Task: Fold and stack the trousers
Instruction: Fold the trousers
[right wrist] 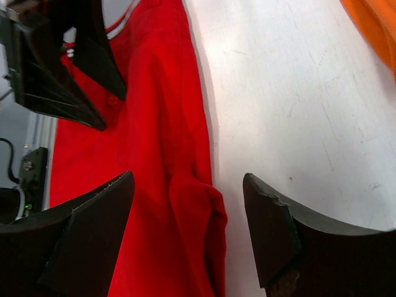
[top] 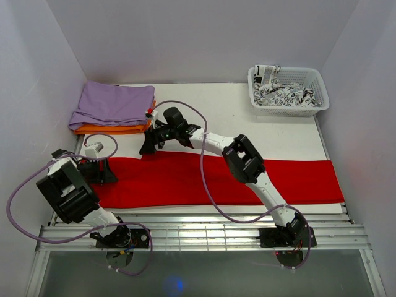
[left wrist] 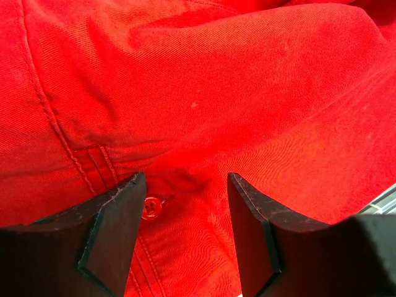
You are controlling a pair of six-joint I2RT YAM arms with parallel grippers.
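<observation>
Just in front of the lilac cloths (top: 111, 104), the trousers (top: 216, 179) are lying as one long band, left to right. The left gripper (left wrist: 185, 185) is hanging spread over their waist button (left wrist: 150, 208). The right gripper (right wrist: 189, 185) is hanging spread over the edge nearer those cloths.

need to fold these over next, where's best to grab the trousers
The waist end on the left. The trousers lie flat in a long strip, so come from above: left gripper at the button, right gripper on the far edge, where a raised fold gives something to pinch.
</observation>
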